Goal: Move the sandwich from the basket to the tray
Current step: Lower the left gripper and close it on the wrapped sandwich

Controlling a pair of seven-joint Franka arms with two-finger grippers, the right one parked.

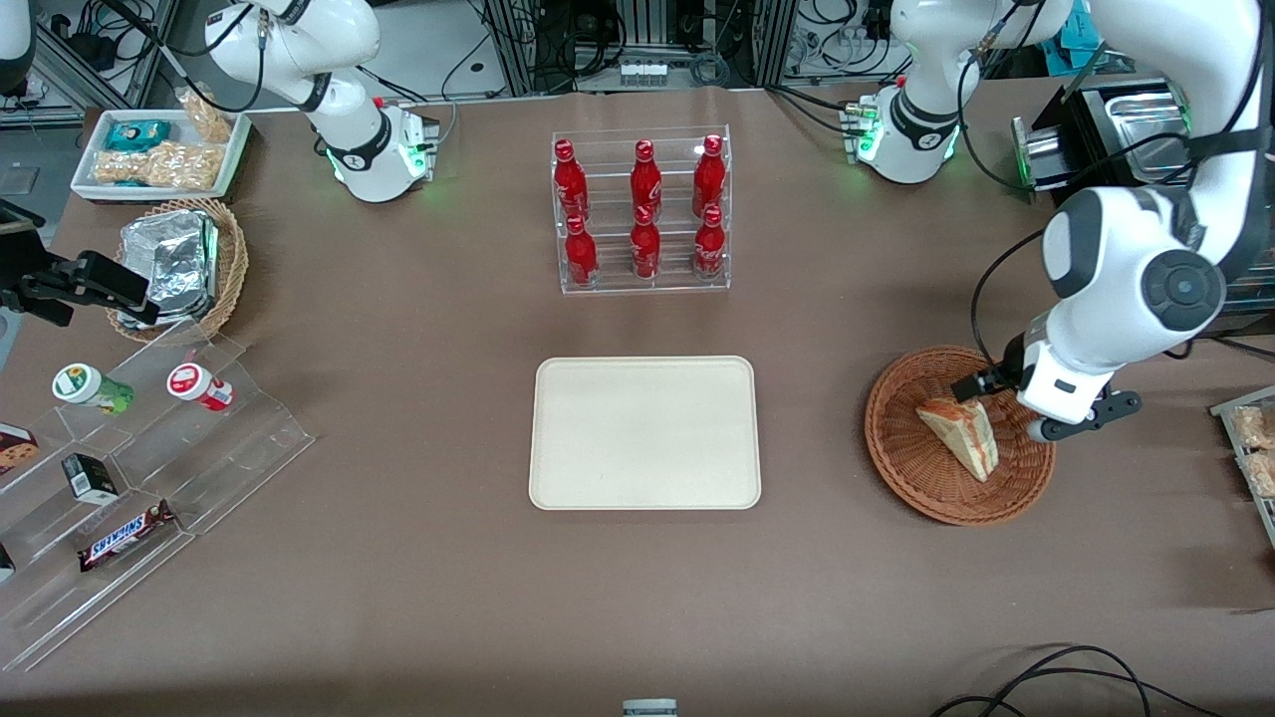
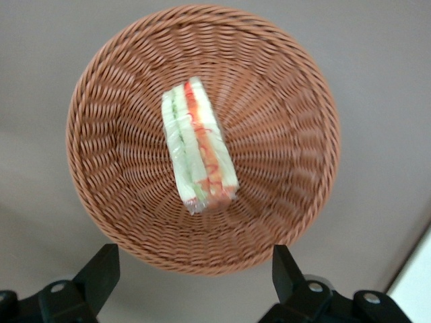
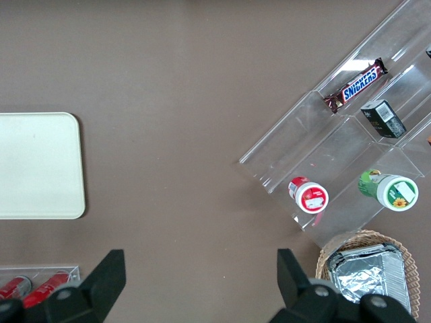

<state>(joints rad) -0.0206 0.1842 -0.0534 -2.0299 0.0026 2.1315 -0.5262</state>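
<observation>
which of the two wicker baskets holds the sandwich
The shallow reddish-brown basket under the gripper, holding the sandwich; the tan basket holds foil packs.

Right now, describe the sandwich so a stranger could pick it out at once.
Look toward the working arm's end of the table for the shallow reddish-brown wicker basket beside the cream tray. The sandwich lies in it, alone, under the open end effector. It is a clear-wrapped white-bread wedge with red-orange and green filling; the other, tan basket holds foil packs.
</observation>
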